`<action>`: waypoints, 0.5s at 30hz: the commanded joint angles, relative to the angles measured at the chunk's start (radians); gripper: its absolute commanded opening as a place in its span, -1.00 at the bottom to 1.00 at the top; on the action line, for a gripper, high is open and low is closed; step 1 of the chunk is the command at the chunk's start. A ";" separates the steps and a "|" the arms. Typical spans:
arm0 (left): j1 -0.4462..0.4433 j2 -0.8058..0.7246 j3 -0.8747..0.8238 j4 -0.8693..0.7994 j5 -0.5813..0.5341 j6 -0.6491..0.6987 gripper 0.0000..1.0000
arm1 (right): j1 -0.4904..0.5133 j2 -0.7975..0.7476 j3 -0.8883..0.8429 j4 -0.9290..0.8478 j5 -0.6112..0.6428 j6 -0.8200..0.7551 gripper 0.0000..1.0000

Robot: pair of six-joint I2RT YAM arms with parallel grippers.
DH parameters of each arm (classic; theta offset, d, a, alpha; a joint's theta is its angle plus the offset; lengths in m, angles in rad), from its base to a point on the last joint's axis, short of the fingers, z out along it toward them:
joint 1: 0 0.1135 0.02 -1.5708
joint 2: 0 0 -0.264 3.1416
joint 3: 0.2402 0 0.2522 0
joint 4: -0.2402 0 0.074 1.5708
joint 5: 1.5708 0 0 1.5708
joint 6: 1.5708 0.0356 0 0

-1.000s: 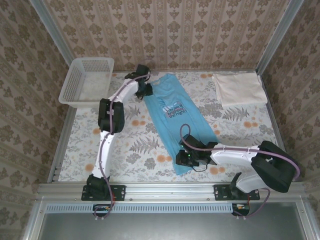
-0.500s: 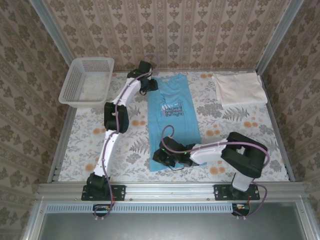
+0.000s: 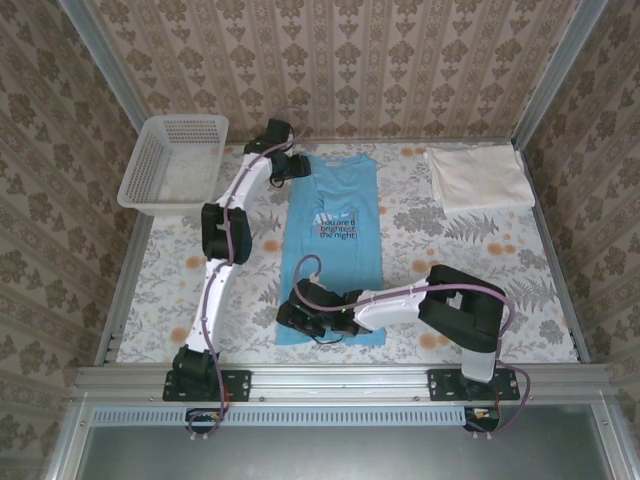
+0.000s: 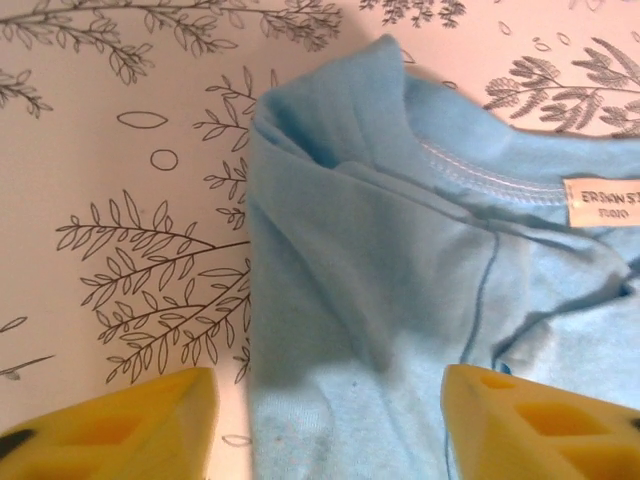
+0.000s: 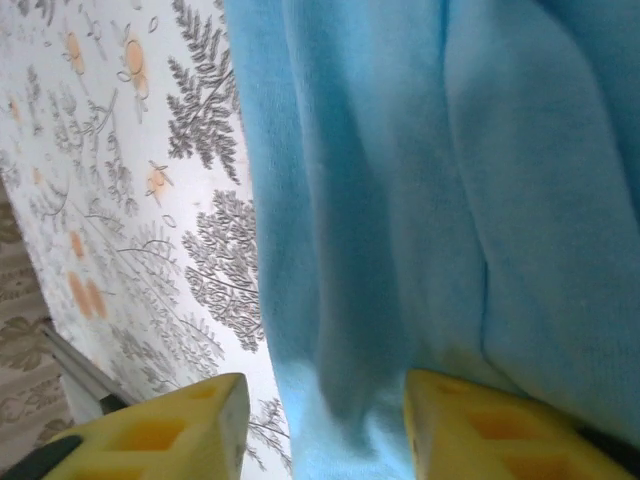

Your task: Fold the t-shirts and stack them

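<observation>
Light blue t-shirt (image 3: 335, 240) lies lengthwise at centre of your top view; cream-white t-shirt (image 3: 478, 178) lies at upper right. Your left gripper (image 4: 328, 390) stands spread at the blue collar corner, and your right gripper (image 5: 325, 390) stands spread at its lower-left hem.

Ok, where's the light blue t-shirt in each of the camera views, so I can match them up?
Top external: the light blue t-shirt lies lengthwise mid-table, collar at the far end.
Left wrist: its collar end, with the white neck label, lies centre and right.
Right wrist: its cloth covers centre and right.
Shared landmark: the fern-print tablecloth beside the shirt's edge.
</observation>
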 commanded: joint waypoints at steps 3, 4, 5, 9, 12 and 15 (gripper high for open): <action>-0.017 -0.309 -0.145 -0.026 0.023 -0.010 0.64 | 0.009 -0.195 0.005 -0.294 0.076 -0.199 0.16; -0.023 -0.371 -0.206 -0.011 0.017 -0.015 0.70 | 0.009 -0.243 -0.008 -0.309 0.082 -0.215 0.20; -0.029 -0.443 -0.278 0.009 0.011 -0.020 0.72 | 0.009 -0.293 -0.031 -0.319 0.082 -0.226 0.23; -0.069 -0.707 -0.590 0.084 -0.032 -0.059 0.76 | 0.002 -0.490 -0.124 -0.330 0.069 -0.255 0.31; -0.112 -0.902 -0.860 0.134 -0.061 -0.113 0.76 | -0.037 -0.659 -0.246 -0.341 0.064 -0.226 0.31; -0.187 -1.075 -1.123 0.167 -0.087 -0.150 0.69 | -0.134 -0.852 -0.362 -0.493 0.082 -0.216 0.31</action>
